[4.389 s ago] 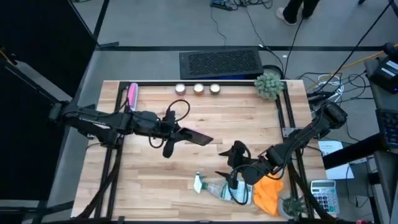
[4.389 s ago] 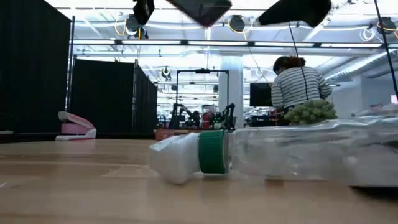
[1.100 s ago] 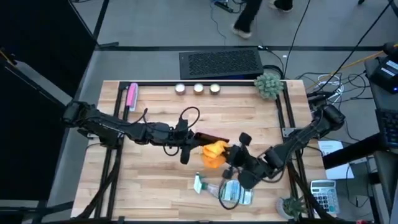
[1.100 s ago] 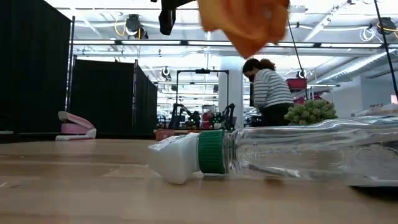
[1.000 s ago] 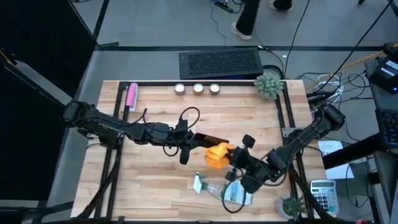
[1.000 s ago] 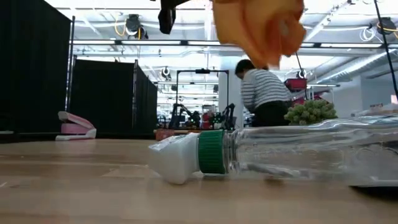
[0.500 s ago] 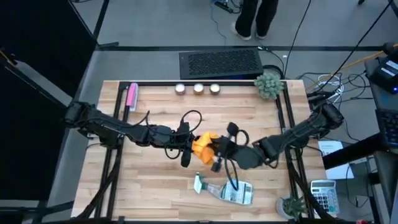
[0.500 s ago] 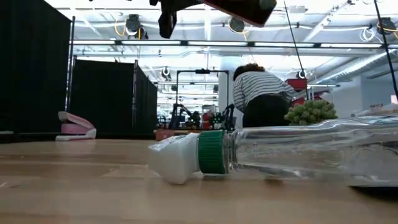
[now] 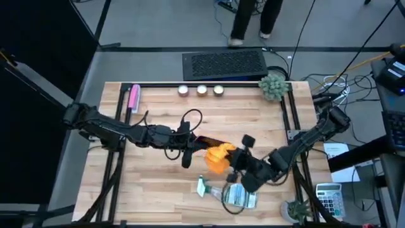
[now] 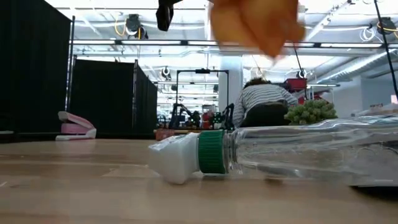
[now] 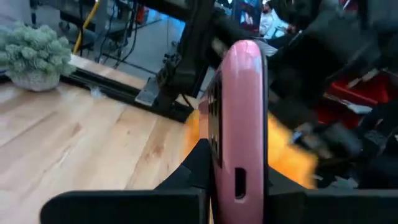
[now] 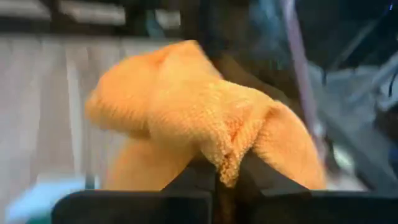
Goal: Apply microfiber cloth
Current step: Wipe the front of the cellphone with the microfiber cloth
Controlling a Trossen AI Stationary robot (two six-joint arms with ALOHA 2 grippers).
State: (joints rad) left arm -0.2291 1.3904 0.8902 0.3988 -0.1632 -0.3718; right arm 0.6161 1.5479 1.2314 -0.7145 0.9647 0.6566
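Note:
The microfiber cloth (image 9: 218, 157) is a bright orange bunch held up over the table's middle, with my right gripper (image 9: 233, 159) shut on it. It shows blurred at the top of the low view (image 10: 255, 25). My left gripper (image 9: 193, 142) is shut on a dark phone in a pink case (image 9: 210, 142), also held in the air. The cloth overlaps the phone's free end in the high view. In the left wrist view the phone (image 11: 239, 106) shows edge-on, with the cloth (image 11: 283, 149) just behind it. My left gripper pinches the phone's near end (image 11: 239, 177) between its two fingers, one on each broad side. The fingers reach level from the table's left, along the phone. The phone sticks out past them, clear of the table. My right gripper pinches a bunched fold of the cloth (image 12: 225, 163) between its two fingers, several layers together. It comes from the table's right, slanting toward the phone. The cloth bulges out beyond the fingers, slack and clear of the table.
A clear bottle (image 9: 228, 194) with a green ring and white cap lies on its side near the front edge. Three small round lights (image 9: 201, 90), a pink object (image 9: 134, 98) and a green plant (image 9: 273, 87) sit along the far edge. A person (image 10: 261, 106) bends behind the table.
My right gripper swept the cloth toward the table's left and far side across the phone, then drew it back toward the right and near side to about where it started. The phone and my left gripper stayed nearly still.

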